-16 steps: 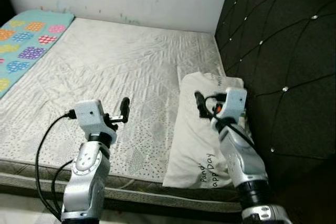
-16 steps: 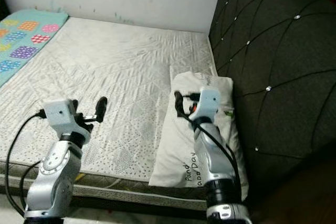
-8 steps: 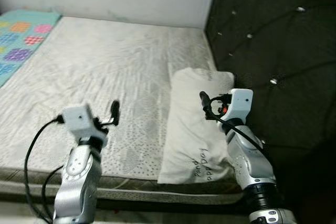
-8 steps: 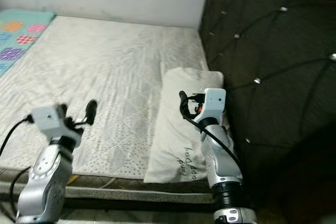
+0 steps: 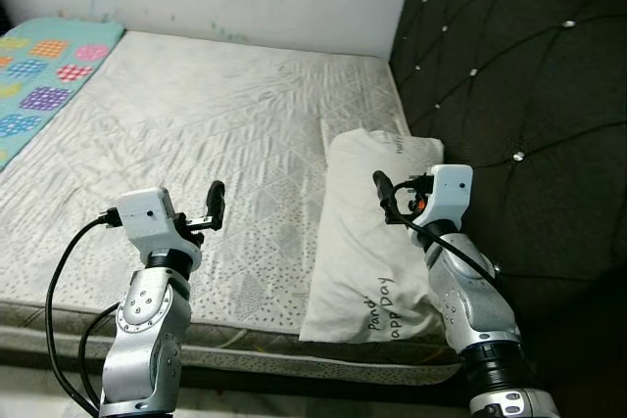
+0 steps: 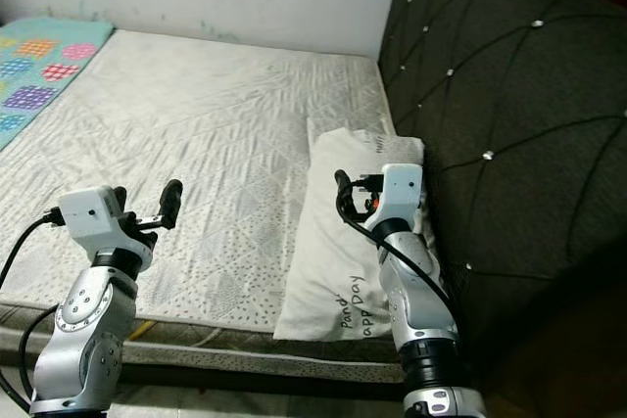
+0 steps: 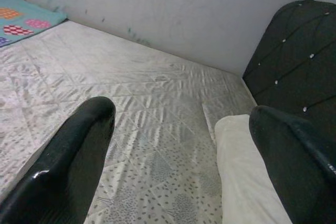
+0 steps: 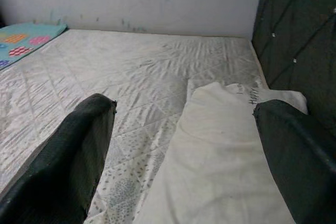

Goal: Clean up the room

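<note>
bare quilted white mattress [image 5: 225, 134], white printed pillow [image 5: 377, 242] lying along its headboard side, colourful dotted blanket [image 5: 44, 70] at far corner

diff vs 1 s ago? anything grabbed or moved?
Nothing grabbed or released. The head camera swung, so the whole picture shifted, and the right gripper moved a little. The left gripper and right gripper stay raised with jaws open and empty, the right one over the white pillow, which lies as before on the mattress beside the dark headboard.

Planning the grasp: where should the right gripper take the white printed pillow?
Probably the near short end of the white printed pillow, from the robot's side: it overhangs the quilted mattress edge, so the open right gripper above could straddle it.
</note>
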`<state>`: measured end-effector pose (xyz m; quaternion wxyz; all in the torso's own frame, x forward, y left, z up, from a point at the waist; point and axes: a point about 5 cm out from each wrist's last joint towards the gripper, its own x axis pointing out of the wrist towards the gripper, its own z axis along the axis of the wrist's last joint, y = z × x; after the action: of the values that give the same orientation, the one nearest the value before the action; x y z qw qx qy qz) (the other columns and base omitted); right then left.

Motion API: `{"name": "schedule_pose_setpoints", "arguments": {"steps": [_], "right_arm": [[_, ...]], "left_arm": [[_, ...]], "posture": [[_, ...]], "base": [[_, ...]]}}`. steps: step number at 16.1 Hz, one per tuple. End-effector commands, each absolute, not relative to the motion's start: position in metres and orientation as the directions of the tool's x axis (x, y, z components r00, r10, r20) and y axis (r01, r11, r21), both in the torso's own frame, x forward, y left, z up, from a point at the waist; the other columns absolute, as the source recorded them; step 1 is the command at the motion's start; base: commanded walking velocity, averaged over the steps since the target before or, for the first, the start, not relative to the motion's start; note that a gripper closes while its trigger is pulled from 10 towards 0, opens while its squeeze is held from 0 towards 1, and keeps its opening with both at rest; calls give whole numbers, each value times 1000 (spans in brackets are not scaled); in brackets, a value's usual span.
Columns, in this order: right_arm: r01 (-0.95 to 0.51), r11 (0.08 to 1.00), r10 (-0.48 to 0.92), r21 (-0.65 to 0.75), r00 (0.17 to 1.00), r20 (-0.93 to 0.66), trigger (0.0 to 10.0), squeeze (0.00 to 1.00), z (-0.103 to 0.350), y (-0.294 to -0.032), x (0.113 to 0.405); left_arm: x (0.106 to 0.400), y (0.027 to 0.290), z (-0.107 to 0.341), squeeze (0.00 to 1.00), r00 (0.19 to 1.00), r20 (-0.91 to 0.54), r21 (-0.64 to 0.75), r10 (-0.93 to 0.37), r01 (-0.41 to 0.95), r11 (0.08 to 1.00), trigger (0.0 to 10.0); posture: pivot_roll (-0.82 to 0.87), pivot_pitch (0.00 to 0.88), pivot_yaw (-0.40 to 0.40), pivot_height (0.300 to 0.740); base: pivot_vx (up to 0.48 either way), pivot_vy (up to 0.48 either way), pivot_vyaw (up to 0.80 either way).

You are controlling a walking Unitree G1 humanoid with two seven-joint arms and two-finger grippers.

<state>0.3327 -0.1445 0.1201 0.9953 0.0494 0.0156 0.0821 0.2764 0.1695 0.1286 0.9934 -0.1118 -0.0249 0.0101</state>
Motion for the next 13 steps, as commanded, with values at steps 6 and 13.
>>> {"name": "schedule_pose_setpoints", "arguments": {"steps": [6,13], "right_arm": [[-170,983,171,74,985,-15,10000,0,123,-145,336],[-175,983,175,50,985,1,10000,0,125,-148,337]], "left_arm": [[280,164,130,0,998,56,-222,0,12,975,10000],[280,163,128,0,999,52,-221,0,11,975,10000]], "posture": [[-27,0,-74,740],[-27,0,-78,740]], "base": [[0,84,0],[0,275,0]]}}
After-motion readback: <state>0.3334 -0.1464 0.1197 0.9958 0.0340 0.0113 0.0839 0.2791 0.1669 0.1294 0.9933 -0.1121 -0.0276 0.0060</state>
